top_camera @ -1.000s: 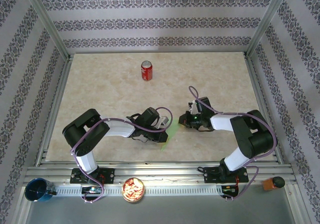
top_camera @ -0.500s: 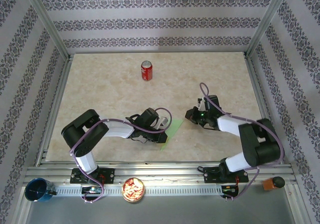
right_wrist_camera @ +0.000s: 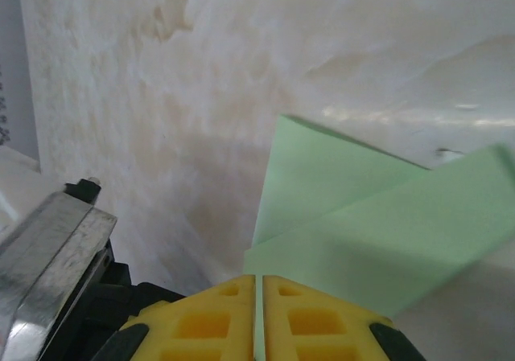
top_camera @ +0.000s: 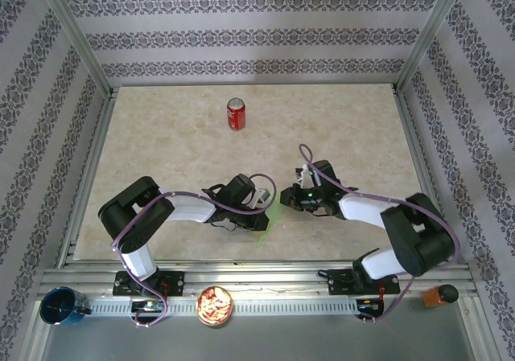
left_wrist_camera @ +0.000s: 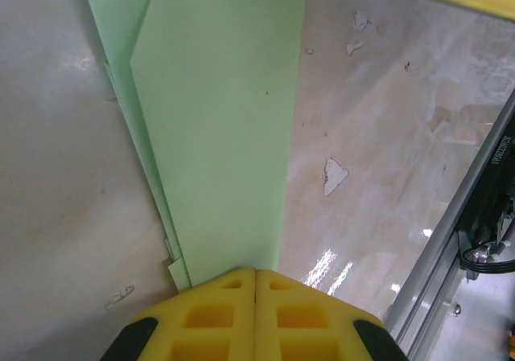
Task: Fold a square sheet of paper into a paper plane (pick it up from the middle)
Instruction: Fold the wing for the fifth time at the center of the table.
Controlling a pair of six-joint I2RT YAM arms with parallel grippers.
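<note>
Showing a light-green paper [left_wrist_camera: 225, 128] folded into a long narrow strip with layered edges, low over the near middle of the table [top_camera: 161, 152], between the two arms. Pinched at one end by the left gripper [left_wrist_camera: 255, 276], with yellow jaws pressed together and the paper coming out from between them. Met at the other end by the right gripper [right_wrist_camera: 259, 285], with jaws narrowed to a thin slit, not yet nipping the paper's edge. Likely to handle as very light, thin and floppy: easy to crease, crumple or tear, and prone to slipping from smooth pads. Best held lightly near a folded edge or the centre crease, stiffened there by doubled layers. Mostly hidden under both grippers from above, with just a sliver of green visible. Cannot tell the full fold pattern, nor whether resting on the table or hanging just above it.
</note>
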